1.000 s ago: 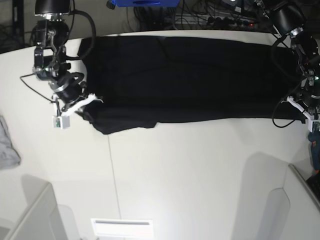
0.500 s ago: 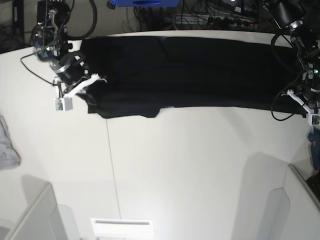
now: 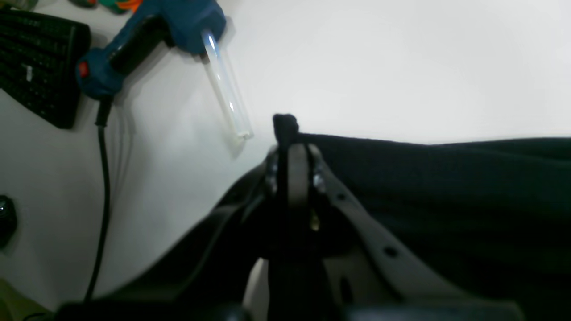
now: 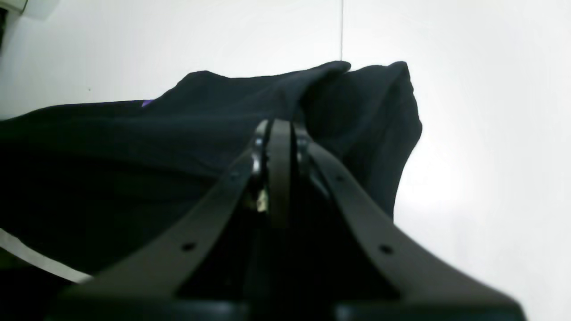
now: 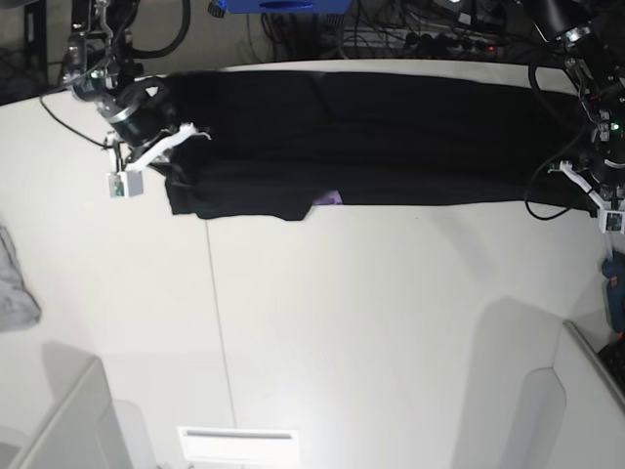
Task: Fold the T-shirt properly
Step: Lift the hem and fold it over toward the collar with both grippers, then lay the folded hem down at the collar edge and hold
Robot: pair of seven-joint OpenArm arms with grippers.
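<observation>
T-shirt (image 5: 371, 137) is being stretched as a long band along the counter's (image 5: 391, 322) far edge, long axis running pincer to pincer. Right pincer (image 5: 168, 149) is being kept clamped on its left end, left pincer (image 5: 586, 191) clamped on its right end. Since earlier, the near hem is being drawn farther back; a purple patch (image 5: 330, 197) is now showing.

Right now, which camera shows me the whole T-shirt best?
The base view: the T-shirt stretches across the table's far side between both shut grippers. The left wrist view shows only its pinched edge; the right wrist view shows one bunched end.
</observation>
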